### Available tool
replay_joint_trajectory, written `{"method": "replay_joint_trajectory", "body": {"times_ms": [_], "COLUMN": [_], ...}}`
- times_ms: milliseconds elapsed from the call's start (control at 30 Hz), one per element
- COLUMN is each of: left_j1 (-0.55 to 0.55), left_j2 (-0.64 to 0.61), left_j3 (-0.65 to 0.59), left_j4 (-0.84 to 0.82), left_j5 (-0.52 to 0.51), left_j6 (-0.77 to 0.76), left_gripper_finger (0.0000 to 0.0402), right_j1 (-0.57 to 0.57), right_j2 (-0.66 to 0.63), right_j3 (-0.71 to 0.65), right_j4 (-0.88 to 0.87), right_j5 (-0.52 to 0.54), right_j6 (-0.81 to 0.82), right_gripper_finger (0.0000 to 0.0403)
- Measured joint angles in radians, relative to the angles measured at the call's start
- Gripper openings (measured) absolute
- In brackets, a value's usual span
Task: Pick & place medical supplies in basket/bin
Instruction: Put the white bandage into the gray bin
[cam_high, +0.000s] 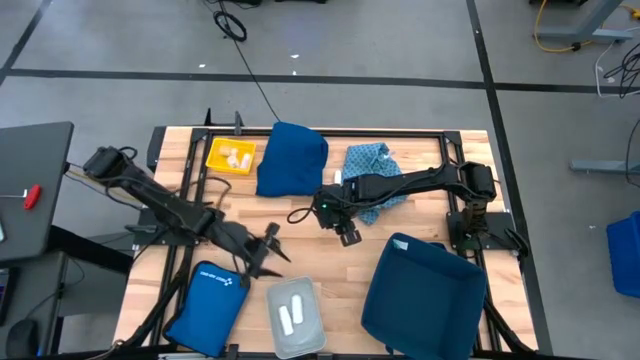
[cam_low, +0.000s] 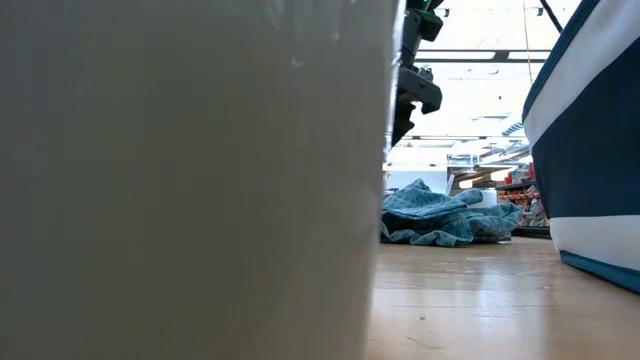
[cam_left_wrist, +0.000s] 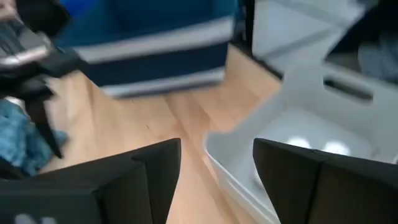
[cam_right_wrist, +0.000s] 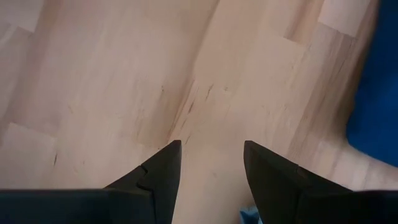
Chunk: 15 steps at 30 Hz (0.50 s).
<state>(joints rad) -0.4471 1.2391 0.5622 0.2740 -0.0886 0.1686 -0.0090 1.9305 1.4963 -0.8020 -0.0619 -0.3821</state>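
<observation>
Two white rolls (cam_high: 293, 314) lie in a pale grey bin (cam_high: 277, 338) at the table's near edge; they also show in the left wrist view (cam_left_wrist: 317, 146). More small white supplies lie in a yellow tray (cam_high: 230, 155) at the far left. My left gripper (cam_high: 270, 250) is open and empty, just left of and beyond the grey bin (cam_left_wrist: 249, 168). My right gripper (cam_high: 346, 234) is open and empty above bare wood (cam_right_wrist: 205, 93) at the table's middle; it also shows in the low view (cam_low: 412, 85).
A dark blue basket (cam_high: 425, 290) stands at the near right. A blue zip pouch (cam_high: 210, 300) lies at the near left. A dark blue cloth (cam_high: 292, 158) and a patterned light blue cloth (cam_high: 375, 170) lie at the far side. The grey bin's wall (cam_low: 190, 180) blocks the low view's left.
</observation>
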Motion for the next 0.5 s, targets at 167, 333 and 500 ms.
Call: {"method": "replay_joint_trajectory", "body": {"times_ms": [167,333,500], "left_j1": [0.068,0.148,0.222], "left_j2": [-0.101,-0.168,-0.191], "left_j3": [-0.153,-0.303,-0.417], "left_j4": [0.219,0.444,0.646], "left_j5": [0.037,0.037,0.003], "left_j6": [-0.012,-0.013,0.026], "left_gripper_finger": [0.0201,0.0201,0.0201], "right_j1": [-0.001,-0.002,-0.002], "right_j2": [0.000,0.000,0.000], "right_j3": [0.000,0.000,0.000], "right_j4": [0.020,0.031,0.035], "right_j5": [-0.014,-0.014,-0.013], "right_j6": [-0.008,-0.025,-0.073], "right_gripper_finger": [0.0181,0.0181,0.0181]}}
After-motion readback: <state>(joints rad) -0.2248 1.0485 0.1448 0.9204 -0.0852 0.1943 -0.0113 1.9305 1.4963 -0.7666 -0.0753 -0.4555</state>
